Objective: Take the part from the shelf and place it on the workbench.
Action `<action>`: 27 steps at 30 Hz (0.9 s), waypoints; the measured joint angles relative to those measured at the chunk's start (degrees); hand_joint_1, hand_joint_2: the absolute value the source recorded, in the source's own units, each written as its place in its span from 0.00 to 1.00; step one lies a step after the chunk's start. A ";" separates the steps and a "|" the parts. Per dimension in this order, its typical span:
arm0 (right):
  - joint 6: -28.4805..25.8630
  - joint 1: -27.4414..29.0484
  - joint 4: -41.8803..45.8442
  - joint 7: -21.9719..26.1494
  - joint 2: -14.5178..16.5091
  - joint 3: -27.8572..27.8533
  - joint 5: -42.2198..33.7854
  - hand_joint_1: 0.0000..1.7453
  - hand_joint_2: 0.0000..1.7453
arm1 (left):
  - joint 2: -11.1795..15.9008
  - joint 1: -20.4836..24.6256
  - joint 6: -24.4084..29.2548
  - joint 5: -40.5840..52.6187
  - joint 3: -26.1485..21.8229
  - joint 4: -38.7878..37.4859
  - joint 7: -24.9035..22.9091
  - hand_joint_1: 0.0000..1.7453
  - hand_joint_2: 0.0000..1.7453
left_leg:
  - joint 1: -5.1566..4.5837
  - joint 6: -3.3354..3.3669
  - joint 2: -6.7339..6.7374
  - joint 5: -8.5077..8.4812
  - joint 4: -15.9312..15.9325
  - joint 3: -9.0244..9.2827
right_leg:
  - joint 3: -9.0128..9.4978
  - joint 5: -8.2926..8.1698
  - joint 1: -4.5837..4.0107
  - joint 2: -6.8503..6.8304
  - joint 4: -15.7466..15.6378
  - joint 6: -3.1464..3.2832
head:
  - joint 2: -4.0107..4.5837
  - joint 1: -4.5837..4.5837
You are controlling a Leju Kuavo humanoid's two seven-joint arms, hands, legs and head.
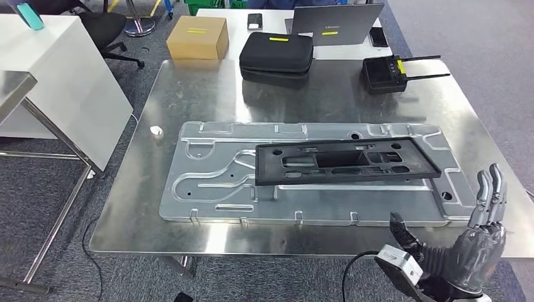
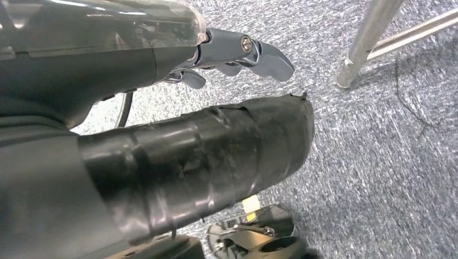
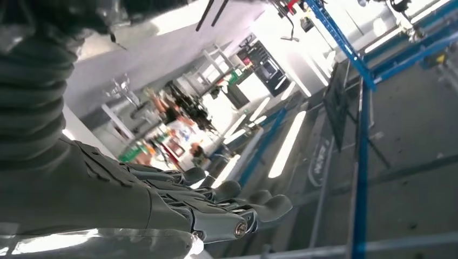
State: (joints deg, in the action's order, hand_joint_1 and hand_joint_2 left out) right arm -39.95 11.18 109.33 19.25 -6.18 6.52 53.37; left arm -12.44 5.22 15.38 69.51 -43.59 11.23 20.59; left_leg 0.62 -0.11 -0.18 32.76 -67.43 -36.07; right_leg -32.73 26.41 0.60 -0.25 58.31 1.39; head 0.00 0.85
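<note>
i judge the placing done: black part [image 1: 343, 161] lies on the metal plate [image 1: 208, 182] on the tabletop [image 1: 189, 94]; right robot hand [image 1: 469, 242] spread, empty; left robot hand [image 2: 237, 54] empty, fingers slightly curled.

The part [image 1: 343, 161], a flat black plastic frame with rectangular cutouts, is laid flat on the big embossed metal plate [image 1: 208, 182] on the workbench [image 1: 327, 100], toward the plate's right half, slightly skewed, not held by anything.
</note>
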 joint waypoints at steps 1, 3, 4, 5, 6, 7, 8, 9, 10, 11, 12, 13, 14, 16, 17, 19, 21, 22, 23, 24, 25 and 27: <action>-0.01 0.13 0.09 1.14 0.87 -0.17 -2.17 0.00 0.00 | 0.00 -0.08 0.08 0.00 -0.01 0.00 0.00 0.00 0.00 | 0.02 -0.10 0.00 1.64 -3.73 -1.73 | -0.12 0.00 -0.09 -0.02 0.10 0.09 | 0.00 -0.02; 0.00 0.50 0.17 3.78 2.47 -0.31 -7.55 0.00 0.00 | 0.00 -0.32 0.25 -0.01 -0.03 0.00 0.00 0.00 0.00 | 0.02 -0.13 0.00 2.00 -6.91 -3.19 | -0.29 0.07 -0.27 0.03 0.37 0.18 | 0.00 -0.02; 0.00 0.69 0.28 4.86 3.12 -0.33 -9.72 0.00 0.00 | 0.00 -0.42 0.35 -0.01 -0.04 0.00 0.00 0.00 0.00 | 0.02 -0.01 0.00 0.54 -5.15 -2.32 | -0.32 0.10 -0.34 0.08 0.49 0.22 | 0.00 -0.02; 0.01 0.83 0.43 5.71 3.69 -0.34 -11.43 0.00 0.00 | 0.01 -0.48 0.49 -0.01 -0.05 0.00 -0.01 0.00 0.00 | 0.00 0.21 0.01 -1.53 -1.50 -0.50 | -0.30 0.15 -0.40 0.13 0.62 0.22 | 0.00 -0.02; 0.01 0.95 0.61 6.32 4.15 -0.34 -12.63 0.00 0.00 | 0.03 -0.50 0.68 -0.02 -0.08 0.00 -0.03 0.00 0.00 | -0.07 0.50 0.00 -3.15 2.59 1.47 | -0.31 0.20 -0.48 0.17 0.74 0.16 | 0.00 -0.01; 0.00 1.07 0.79 6.77 4.53 -0.34 -13.68 0.00 0.00 | 0.04 -0.49 0.89 -0.03 -0.12 0.00 -0.07 0.00 0.00 | -0.18 0.76 -0.01 -4.39 5.94 3.04 | -0.36 0.25 -0.60 0.21 0.91 0.03 | 0.00 0.01; 0.00 1.22 0.93 7.20 4.80 -0.34 -14.77 0.00 0.00 | 0.06 -0.49 1.07 -0.05 -0.17 0.00 -0.11 0.00 0.00 | -0.29 0.99 -0.02 -4.97 7.94 3.95 | -0.44 0.26 -0.68 0.22 1.03 -0.19 | 0.00 0.02; -0.01 1.40 1.04 7.57 4.99 -0.34 -15.76 0.00 0.00 | 0.07 -0.52 1.18 -0.06 -0.21 0.00 -0.15 0.00 0.00 | -0.41 1.17 -0.04 -5.04 8.64 4.19 | -0.50 0.21 -0.74 0.22 1.07 -0.47 | 0.00 0.03; -0.02 1.57 1.13 7.86 5.16 -0.34 -16.58 0.00 0.00 | 0.07 -0.58 1.25 -0.07 -0.25 0.00 -0.17 0.00 0.00 | -0.47 1.37 -0.06 -5.31 8.77 4.17 | -0.53 0.11 -0.77 0.23 1.05 -0.79 | 0.00 0.03; -0.02 1.73 1.23 8.14 5.28 -0.34 -17.30 0.00 0.00 | 0.06 -0.64 1.27 -0.08 -0.27 0.00 -0.17 0.00 0.00 | -0.35 1.68 -0.02 -5.58 9.00 4.18 | -0.56 0.07 -0.73 0.24 1.04 -1.09 | 0.00 0.02; -0.02 1.86 1.35 8.40 5.39 -0.34 -17.88 0.00 0.00 | 0.06 -0.67 1.29 -0.08 -0.29 0.00 -0.17 0.00 0.00 | -0.22 2.03 0.02 -5.90 9.33 4.19 | -0.67 0.46 -0.69 0.26 1.38 -1.39 | 0.00 0.07; -0.03 1.95 1.46 8.66 5.46 -0.34 -18.40 0.00 0.00 | 0.06 -0.65 1.30 -0.08 -0.32 0.00 -0.17 0.00 0.00 | -0.06 2.40 0.07 -6.26 9.67 4.15 | -1.18 1.58 -0.62 0.28 2.65 -1.72 | 0.00 0.11; -0.03 2.01 1.55 8.88 5.48 -0.34 -18.84 0.00 0.00 | 0.06 -0.62 1.30 -0.07 -0.33 0.00 -0.16 0.00 0.00 | 0.08 2.69 0.14 -6.57 9.92 4.02 | -2.17 3.38 -0.46 0.29 5.11 -2.05 | 0.00 0.16; -0.03 2.18 1.58 9.16 5.50 -0.34 -19.42 0.00 0.00 | 0.07 -0.65 1.30 -0.07 -0.37 0.00 -0.15 0.00 0.00 | 0.07 2.89 0.22 -6.89 9.90 3.49 | -5.12 7.59 -0.05 0.29 12.35 -2.71 | 0.00 0.20; -0.03 2.28 1.57 9.21 5.51 -0.34 -19.54 0.00 0.00 | 0.07 -0.72 1.30 -0.07 -0.42 0.00 -0.15 0.00 0.00 | 0.07 2.84 0.26 -6.99 9.81 3.20 | -6.21 8.77 0.14 0.28 15.26 -2.95 | 0.00 0.20; -0.02 2.44 1.57 9.31 5.53 -0.34 -19.68 0.00 0.00 | 0.06 -0.82 1.30 -0.07 -0.58 0.00 -0.16 0.00 0.00 | 0.09 2.67 0.30 -7.17 9.53 2.75 | -5.42 7.87 0.47 0.27 15.07 -3.24 | 0.00 0.20; -0.02 2.45 1.64 9.51 5.54 -0.34 -20.19 0.00 0.00 | 0.05 -0.81 1.30 -0.06 -0.76 0.00 -0.11 0.00 0.00 | 0.13 2.42 0.27 -7.29 9.23 2.55 | -0.84 4.62 0.70 0.27 7.31 -3.20 | 0.00 0.19; -0.02 2.47 1.70 9.69 5.54 -0.34 -20.58 0.00 0.00 | 0.04 -0.79 1.30 -0.06 -0.84 0.00 -0.06 0.00 0.00 | 0.06 2.16 0.25 -7.35 9.10 2.48 | 1.14 3.46 0.61 0.26 3.61 -3.04 | 0.00 0.18; -0.02 2.52 1.79 9.87 5.54 -0.34 -21.04 0.00 0.00 | 0.05 -0.77 1.30 -0.06 -0.92 0.00 -0.01 0.00 0.00 | 0.00 1.83 0.24 -7.45 9.06 2.43 | 2.33 2.87 0.46 0.28 1.21 -2.80 | 0.00 0.17; -0.02 2.58 1.86 10.07 5.53 -0.34 -21.46 0.00 0.00 | 0.05 -0.76 1.30 -0.06 -1.02 0.00 0.03 0.00 0.00 | -0.05 1.46 0.23 -7.59 9.09 2.38 | 2.63 2.82 0.26 0.30 0.28 -2.53 | 0.00 0.17; -0.01 2.69 1.93 10.26 5.53 -0.34 -21.84 0.00 0.00 | 0.05 -0.74 1.30 -0.05 -1.10 0.00 0.05 0.00 0.00 | -0.07 1.06 0.22 -7.76 9.20 2.37 | 2.47 2.56 0.07 0.33 0.26 -2.22 | 0.00 0.16; -0.01 2.79 1.99 10.52 5.55 -0.34 -22.34 0.00 0.00 | 0.05 -0.74 1.30 -0.07 -1.25 0.00 0.06 0.00 0.00 | -0.01 0.38 0.19 -7.71 9.10 2.19 | 2.28 1.91 0.22 0.29 -0.16 -1.33 | 0.00 0.15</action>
State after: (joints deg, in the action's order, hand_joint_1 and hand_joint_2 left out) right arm -39.95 13.96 111.32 29.78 -0.63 6.19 31.04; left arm -12.39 4.48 16.68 69.44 -44.84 11.23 20.65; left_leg 0.61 0.27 0.02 25.05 -58.32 -33.89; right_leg -30.45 28.32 0.82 0.04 58.16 0.06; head 0.00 1.00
